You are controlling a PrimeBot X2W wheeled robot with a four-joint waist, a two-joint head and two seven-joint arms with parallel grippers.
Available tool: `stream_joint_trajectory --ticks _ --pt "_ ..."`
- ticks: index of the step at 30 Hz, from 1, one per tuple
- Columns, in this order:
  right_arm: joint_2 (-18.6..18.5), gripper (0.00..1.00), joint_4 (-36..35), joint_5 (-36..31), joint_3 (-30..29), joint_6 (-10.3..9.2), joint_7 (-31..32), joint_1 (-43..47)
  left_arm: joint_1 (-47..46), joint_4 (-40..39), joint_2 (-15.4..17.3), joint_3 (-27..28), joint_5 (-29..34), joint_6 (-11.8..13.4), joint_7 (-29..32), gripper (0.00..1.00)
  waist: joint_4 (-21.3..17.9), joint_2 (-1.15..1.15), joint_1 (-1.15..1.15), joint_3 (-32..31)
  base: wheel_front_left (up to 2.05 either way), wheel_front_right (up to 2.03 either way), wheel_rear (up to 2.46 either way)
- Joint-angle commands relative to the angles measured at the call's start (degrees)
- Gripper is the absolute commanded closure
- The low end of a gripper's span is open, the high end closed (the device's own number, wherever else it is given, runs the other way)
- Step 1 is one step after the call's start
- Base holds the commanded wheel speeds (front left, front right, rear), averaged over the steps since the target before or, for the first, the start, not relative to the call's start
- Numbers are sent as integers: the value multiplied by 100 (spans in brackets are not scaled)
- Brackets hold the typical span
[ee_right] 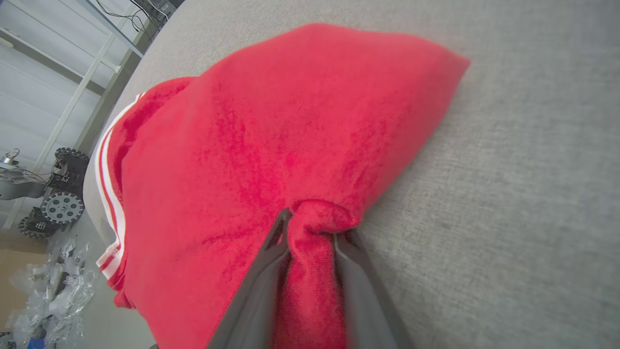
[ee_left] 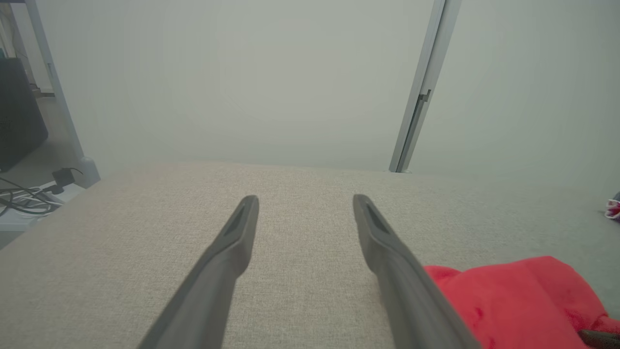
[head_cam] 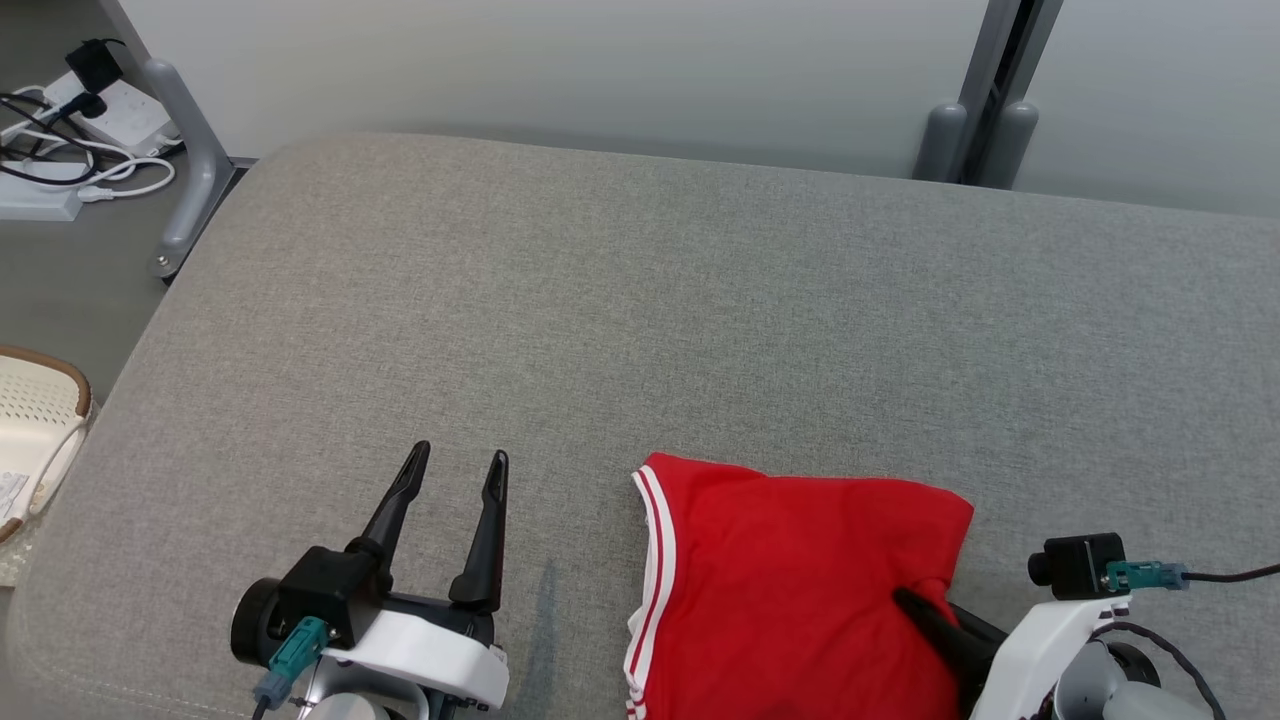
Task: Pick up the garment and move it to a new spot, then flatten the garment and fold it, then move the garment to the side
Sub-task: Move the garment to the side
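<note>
The red knit garment with white-striped trim (head_cam: 800,590) is lying folded at the near right of the grey woven cushion (head_cam: 640,300). The right gripper (ee_right: 312,230) is pinching a bunched fold at its right edge. The left gripper (head_cam: 460,458) is hovering wide open beside it. The cloth is looking light and limp, so a second hold near the striped edge would likely stop it sagging.

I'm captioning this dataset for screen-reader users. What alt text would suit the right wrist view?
The right end effector pinches a bunched fold of a red garment between its two dark fingers; the garment lies on a grey upholstered surface. White striped trim runs along the garment's edge at the view's left.
</note>
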Motion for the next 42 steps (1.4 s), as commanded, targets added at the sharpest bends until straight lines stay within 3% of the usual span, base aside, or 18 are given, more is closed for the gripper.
stream_joint_trajectory --ticks 1,9,15,30,42 --pt "-48 100 99 52 141 0 -156 -114 -101 19 23 5 -35 34 -16 0 -10 0 0 -14 0 0 0" --pt "-311 100 298 -16 530 -1 -607 -447 -54 23 22 -23 15 7 -16 0 -157 0 0 -111 0 0 0" --pt "-848 100 305 -395 980 0 -802 -1090 -184 -91 23 -174 107 -1 -16 0 -584 0 0 2 0 0 0" --pt "-2410 100 85 -1062 1438 -1 -733 -3309 -1405 -157 26 -980 304 -49 -16 0 -1948 0 0 1609 0 0 0" --pt "-3510 100 779 -1117 1272 -1 -813 -4324 -2191 34 28 -1569 572 -204 -16 0 -2107 0 0 2545 0 0 0"
